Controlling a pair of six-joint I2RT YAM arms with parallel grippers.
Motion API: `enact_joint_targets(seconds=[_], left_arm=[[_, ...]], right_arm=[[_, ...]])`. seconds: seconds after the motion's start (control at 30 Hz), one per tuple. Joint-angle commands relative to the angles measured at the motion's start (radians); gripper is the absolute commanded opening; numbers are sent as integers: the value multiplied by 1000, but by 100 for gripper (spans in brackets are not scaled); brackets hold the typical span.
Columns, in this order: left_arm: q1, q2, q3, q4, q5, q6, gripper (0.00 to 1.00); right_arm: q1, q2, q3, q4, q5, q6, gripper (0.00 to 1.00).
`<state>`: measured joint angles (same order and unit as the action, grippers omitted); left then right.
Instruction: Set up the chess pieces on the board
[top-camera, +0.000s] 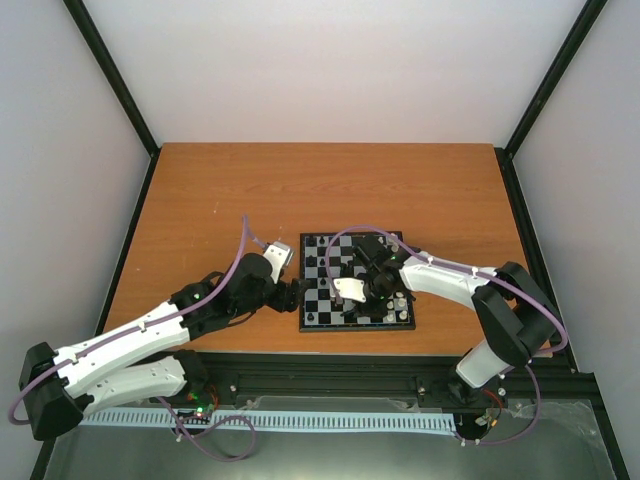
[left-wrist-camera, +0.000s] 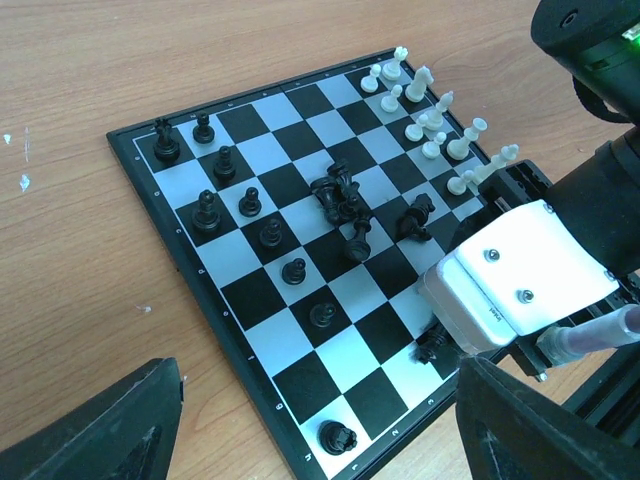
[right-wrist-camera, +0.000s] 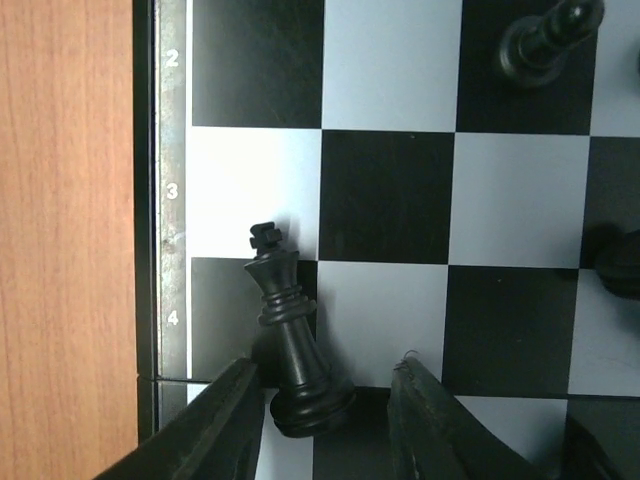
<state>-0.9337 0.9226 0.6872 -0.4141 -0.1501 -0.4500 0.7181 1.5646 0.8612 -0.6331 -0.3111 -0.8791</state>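
One of the two end effectors works over the board. The right end effector (right-wrist-camera: 325, 385) is spread part-way round the base of a black king (right-wrist-camera: 285, 320). The king lies on its side beside the numbered border of the board (right-wrist-camera: 390, 190). One finger lies close to its base and a gap shows at the other, so I judge nothing is pinched. A lopsided close would push the king, and this near the border it could roll onto the counter (right-wrist-camera: 60, 200).

The left end effector (left-wrist-camera: 320, 400) hangs wide apart and empty, just off the board's left edge. Further in, a heap (left-wrist-camera: 340, 195) of fallen black men lies mid-board. An arm crossing low could scatter it into the upright black men (left-wrist-camera: 250, 200) beside it. Farthest, the white men (left-wrist-camera: 430, 110) crowd one corner close by the right arm, which could sweep them.

Only the right wrist view shows the gap at the king's base. The left wrist view hides that spot behind the right arm's camera housing (left-wrist-camera: 520, 275), yet it alone shows the heap and the white men plainly. From above, the pieces are too small to read.
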Motion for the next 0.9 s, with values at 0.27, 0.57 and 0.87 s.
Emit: enact_joint_targets(seconds=[0.27,0.57,0.87], left_arm=[[-4,17,6,33,-19,-3,78],[-3,40,-7,122,-49,-78,81],[0,104,-47,428,55,-189,75]], right_arm=[[10,15,10,-26,-2,-38,15],[-60,-64,79,-79,-144,75,9],[-184,-75,263,-203,-346,248,9]])
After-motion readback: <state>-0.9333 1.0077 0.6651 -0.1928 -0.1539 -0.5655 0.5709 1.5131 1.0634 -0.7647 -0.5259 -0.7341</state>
